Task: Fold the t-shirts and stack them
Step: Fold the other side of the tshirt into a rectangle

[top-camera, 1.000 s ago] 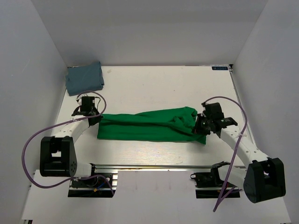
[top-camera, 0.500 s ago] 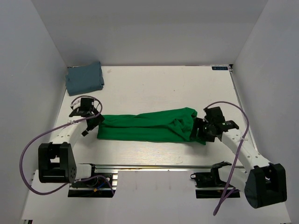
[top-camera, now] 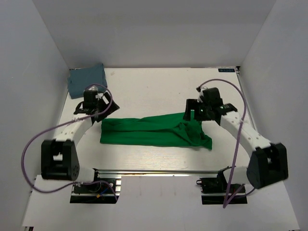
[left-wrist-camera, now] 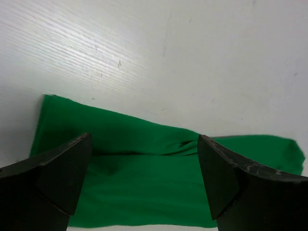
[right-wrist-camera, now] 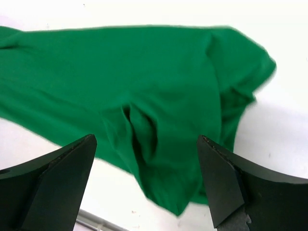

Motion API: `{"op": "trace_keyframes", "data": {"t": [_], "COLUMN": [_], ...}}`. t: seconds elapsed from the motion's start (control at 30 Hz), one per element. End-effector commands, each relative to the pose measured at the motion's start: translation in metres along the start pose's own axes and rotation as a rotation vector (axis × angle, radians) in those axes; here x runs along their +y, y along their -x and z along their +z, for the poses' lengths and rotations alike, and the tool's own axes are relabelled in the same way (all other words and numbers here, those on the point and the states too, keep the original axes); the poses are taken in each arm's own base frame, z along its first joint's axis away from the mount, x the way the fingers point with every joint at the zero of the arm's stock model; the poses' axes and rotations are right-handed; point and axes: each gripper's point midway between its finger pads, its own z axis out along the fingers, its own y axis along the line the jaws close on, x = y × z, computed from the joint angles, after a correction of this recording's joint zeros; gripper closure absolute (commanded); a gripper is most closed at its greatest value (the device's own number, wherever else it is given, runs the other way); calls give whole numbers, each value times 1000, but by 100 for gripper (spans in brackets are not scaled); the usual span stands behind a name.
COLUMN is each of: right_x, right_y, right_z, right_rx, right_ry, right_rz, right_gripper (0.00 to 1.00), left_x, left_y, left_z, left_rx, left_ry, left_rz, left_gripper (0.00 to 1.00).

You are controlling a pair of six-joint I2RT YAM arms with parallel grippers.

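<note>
The green t-shirt (top-camera: 154, 131) lies on the white table (top-camera: 159, 89) as a long folded strip running left to right, rumpled at its right end. My left gripper (top-camera: 108, 109) hovers open above the strip's left end, holding nothing; the left wrist view shows the green t-shirt (left-wrist-camera: 144, 183) below the left gripper (left-wrist-camera: 144, 139). My right gripper (top-camera: 191, 109) is open over the right end, and in the right wrist view the right gripper (right-wrist-camera: 145, 139) stands above the creased green t-shirt (right-wrist-camera: 144, 72). The grey-blue t-shirt (top-camera: 86, 81) sits folded at the back left corner.
White walls close the table in at the left, back and right. A metal rail (top-camera: 154, 172) runs along the near edge between the arm bases. Purple cables (top-camera: 29, 149) loop out from both arms.
Both grippers have opened and let go of the green t-shirt's ends. Both have risen and moved toward the back; the shirt lies flat on the table.
</note>
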Motion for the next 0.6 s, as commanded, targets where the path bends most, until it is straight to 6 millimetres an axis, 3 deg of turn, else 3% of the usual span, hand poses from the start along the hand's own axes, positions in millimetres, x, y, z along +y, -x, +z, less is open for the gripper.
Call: {"op": "trace_keyframes", "data": {"t": [0.0,0.03,0.1,0.13,0.2,0.4,0.57], "right_x": [16,19,15,18,19,6,-9], "right_y": [38,29,38,32,44,17,-2], "right_z": [21,35,51,55,56,81,74], "right_rx": [-44,7,32,61,39,137,199], "right_ry": [-19,-46,-118,-134,-202,-388,-561], "right_rz": [-98,-127,-147,-147,-164,-219,-215], "right_gripper": [10,10,10,10,10,10,10], "left_x": [-18,-12,-4,0,12,39,47], "left_y": [-22,-37,-48,-58,-69,-89,-100], "left_z": [20,30,35,37,37,33,31], "left_rx": [114,158,188,213,233,266,283], "left_ry": [-119,-108,-89,-79,-41,47,58], "left_rz": [54,53,56,58,63,68,65], "left_gripper": [0,0,0,0,0,0,0]}}
